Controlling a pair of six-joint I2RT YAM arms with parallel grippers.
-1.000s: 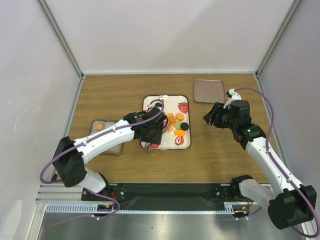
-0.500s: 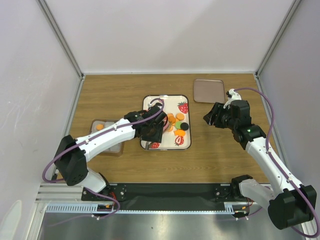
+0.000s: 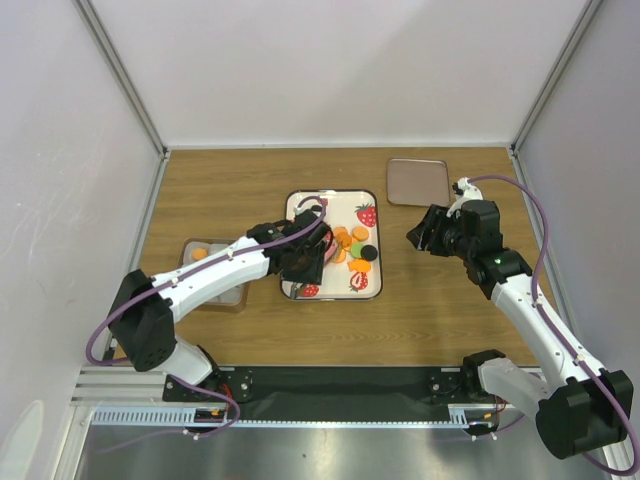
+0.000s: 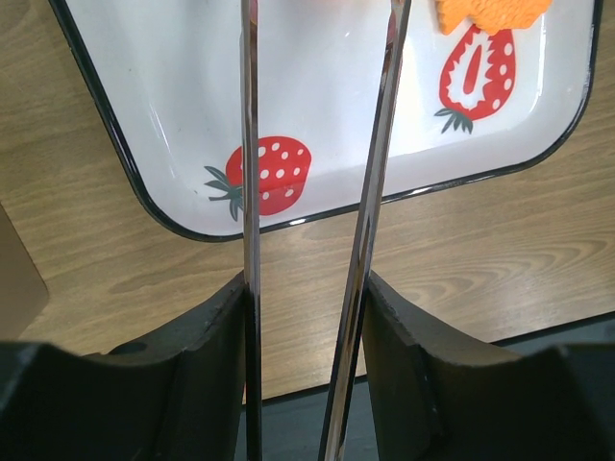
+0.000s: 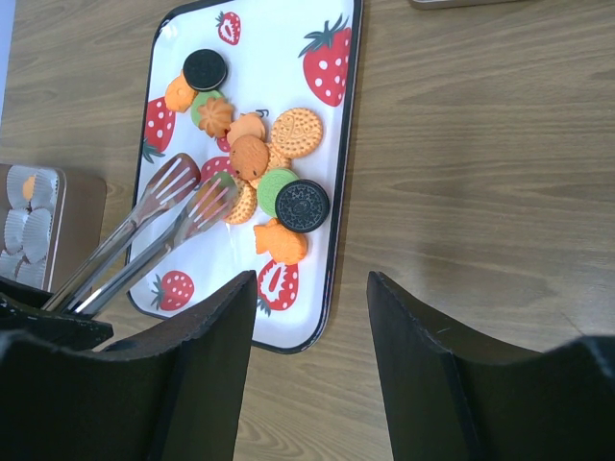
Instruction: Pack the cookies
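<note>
The cookies (image 3: 352,248) lie in a heap on a white tray with strawberry prints (image 3: 340,205); most are orange, with some green and two black (image 5: 259,173). My left gripper (image 3: 300,262) is shut on a pair of metal tongs (image 5: 144,235), whose two blades (image 4: 248,192) run between its fingers over the tray's near corner (image 4: 317,96). The tong tips sit slightly apart at the left edge of the heap, touching a cookie. My right gripper (image 5: 312,279) hangs open to the right of the tray (image 5: 279,67), with nothing in it (image 3: 425,232).
A tin (image 3: 215,275) with white paper cups stands left of the tray, with one orange cookie (image 3: 200,253) in it. The tin also shows at the left edge of the right wrist view (image 5: 29,216). A flat lid (image 3: 417,181) lies at the back right.
The left gripper with the tongs has crept a little toward the cookies. The right arm has not moved.
</note>
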